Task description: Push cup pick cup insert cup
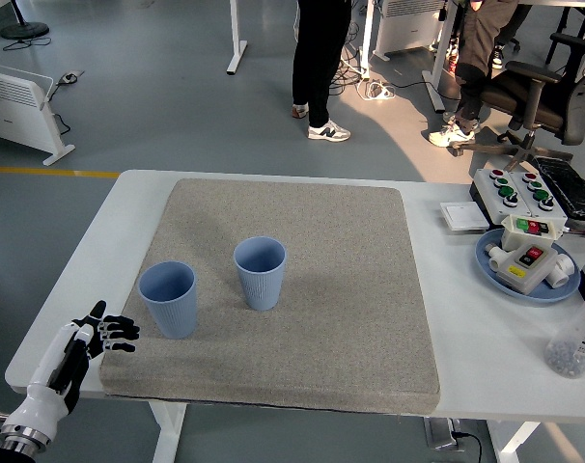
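Note:
Two blue ribbed cups stand upright on the grey mat (302, 328). One cup (169, 299) is at the mat's left side, the other cup (261, 273) a little right of it and farther back, with a gap between them. My left hand (107, 333) hovers at the mat's left edge, just left of the nearer cup and not touching it. Its fingers are spread and hold nothing. The right arm does not show.
A blue plate (490, 270) with a white button box sits at the table's right, with a control panel (520, 189) behind it and a clear bottle (574, 345) near the right edge. People stand on the floor beyond the table.

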